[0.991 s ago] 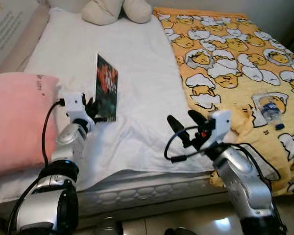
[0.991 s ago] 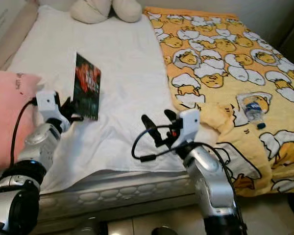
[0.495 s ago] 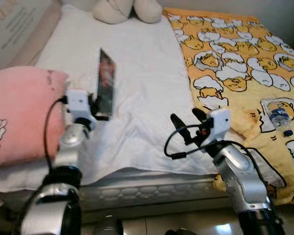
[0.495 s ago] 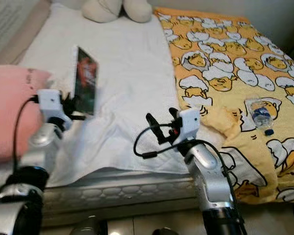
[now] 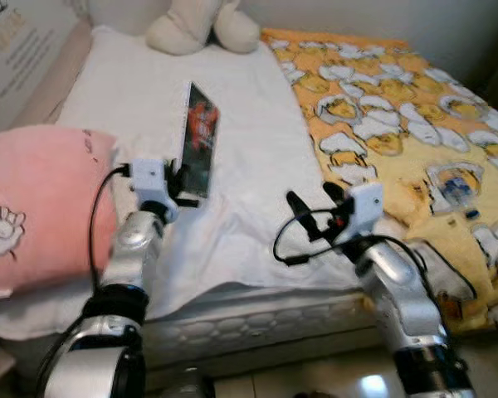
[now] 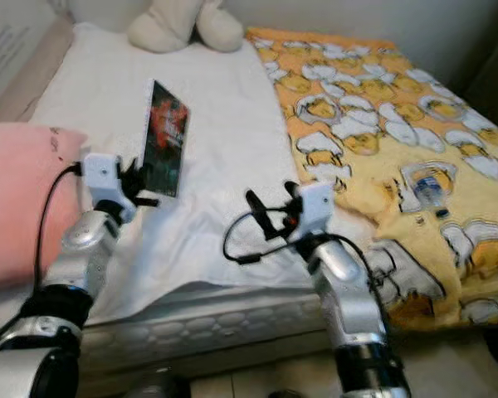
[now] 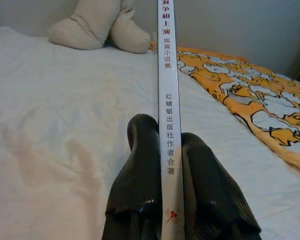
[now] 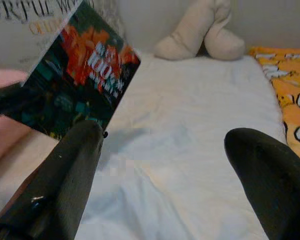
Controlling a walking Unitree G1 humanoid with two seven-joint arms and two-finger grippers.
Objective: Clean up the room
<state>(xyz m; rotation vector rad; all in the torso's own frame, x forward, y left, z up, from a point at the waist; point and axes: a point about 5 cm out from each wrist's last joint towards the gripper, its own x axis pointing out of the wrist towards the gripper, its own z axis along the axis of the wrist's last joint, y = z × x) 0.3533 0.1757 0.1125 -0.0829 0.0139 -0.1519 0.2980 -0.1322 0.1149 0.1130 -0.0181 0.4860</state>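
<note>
A bed with a white sheet and a yellow cartoon-print blanket. A large pink pillow lies at its left edge. The left gripper pinches a thin dark-covered book upright above the sheet. The right gripper hovers with fingers wide, empty. A clear plastic bottle on the blanket awaits tidying.
</note>
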